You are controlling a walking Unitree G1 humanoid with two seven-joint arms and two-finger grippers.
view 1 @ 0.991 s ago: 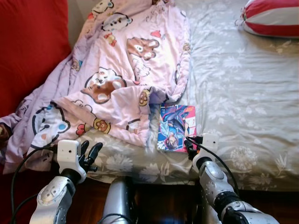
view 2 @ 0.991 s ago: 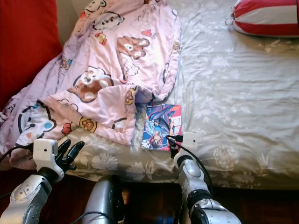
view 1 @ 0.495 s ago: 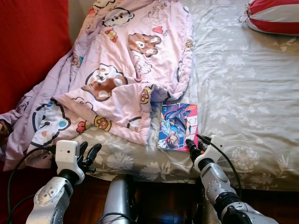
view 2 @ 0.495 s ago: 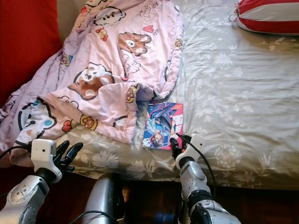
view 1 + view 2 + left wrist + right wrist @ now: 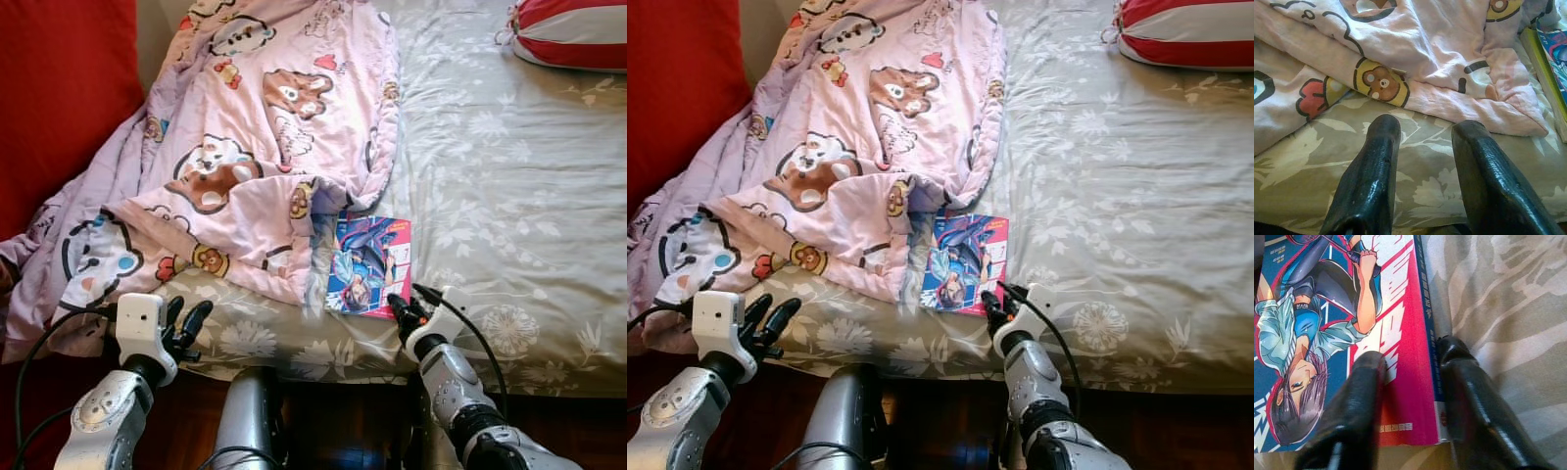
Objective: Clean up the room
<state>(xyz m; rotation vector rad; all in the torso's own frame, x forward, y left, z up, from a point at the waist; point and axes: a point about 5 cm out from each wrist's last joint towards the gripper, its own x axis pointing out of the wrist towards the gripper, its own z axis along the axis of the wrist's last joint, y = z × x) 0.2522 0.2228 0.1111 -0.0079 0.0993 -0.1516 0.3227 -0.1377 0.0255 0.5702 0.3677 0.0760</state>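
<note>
Fingers of the right gripper (image 5: 1408,382) spread across the spine corner of a comic book (image 5: 367,266) lying on the grey bedsheet (image 5: 509,196) beside the pink blanket (image 5: 265,147); a clean pinch needs one finger under the edge. Left gripper (image 5: 1425,161) hovers open. Since earlier, the right wrist has rolled toward the book.

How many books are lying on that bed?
1: a comic book near the bed's front edge, just beside the pink blanket, by the right gripper. The blanket could hide others.
</note>
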